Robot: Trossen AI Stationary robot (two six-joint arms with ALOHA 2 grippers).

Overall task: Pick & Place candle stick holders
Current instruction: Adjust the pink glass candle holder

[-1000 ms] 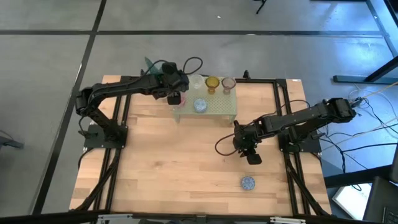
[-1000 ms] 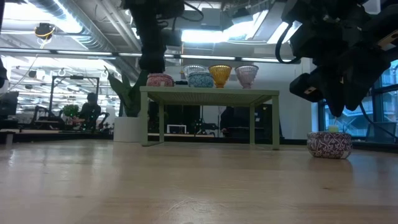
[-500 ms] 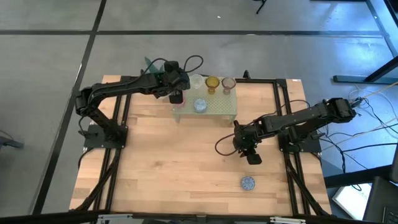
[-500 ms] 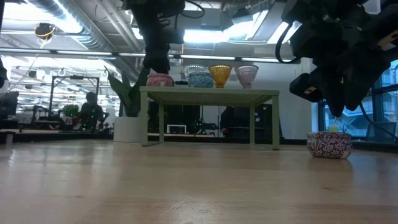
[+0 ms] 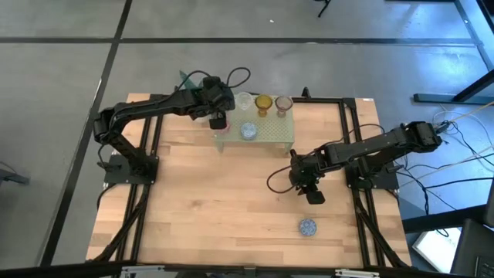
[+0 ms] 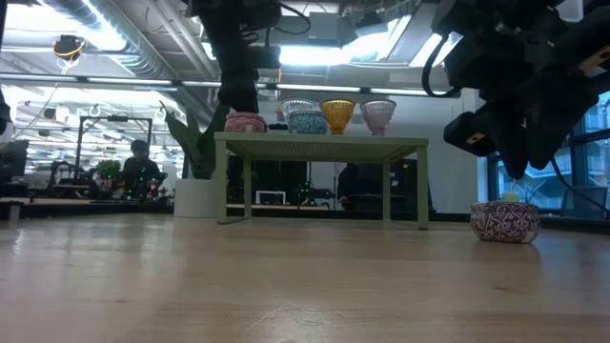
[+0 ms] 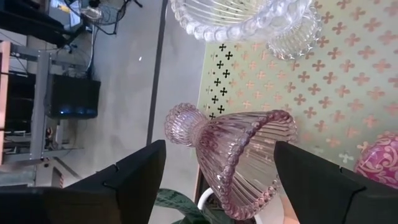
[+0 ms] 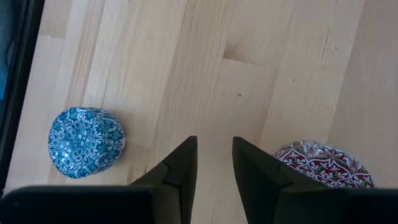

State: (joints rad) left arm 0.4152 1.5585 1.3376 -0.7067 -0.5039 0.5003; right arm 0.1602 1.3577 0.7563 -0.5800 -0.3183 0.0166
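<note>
A blue speckled cup (image 5: 307, 226) sits on the counter (image 5: 201, 216), well in front of the green stand (image 5: 272, 140). A red speckled cup (image 5: 315, 198) sits between it and the stand. The right tool (image 5: 303, 185) hangs just over the red cup. Its fingers (image 8: 177, 165) are close together, with a small gap and nothing in it. If it goes down like this, it may bump the cup's rim and push it away.

The left tool (image 5: 218, 117) is at the stand's left end. Its fingers (image 7: 137, 177) are spread wide, with a pinkish ribbed cup (image 7: 242, 158) between them. I cannot tell if they touch it. This cup looks tilted and sits right at the stand's edge, above the potted plant (image 6: 195, 143). A crooked squeeze could make the ribbed glass slip and fall off. A pink speckled cup (image 7: 385, 163) and a clear cup (image 7: 230, 15) are near on the stand, so a wide finger could knock them too.
</note>
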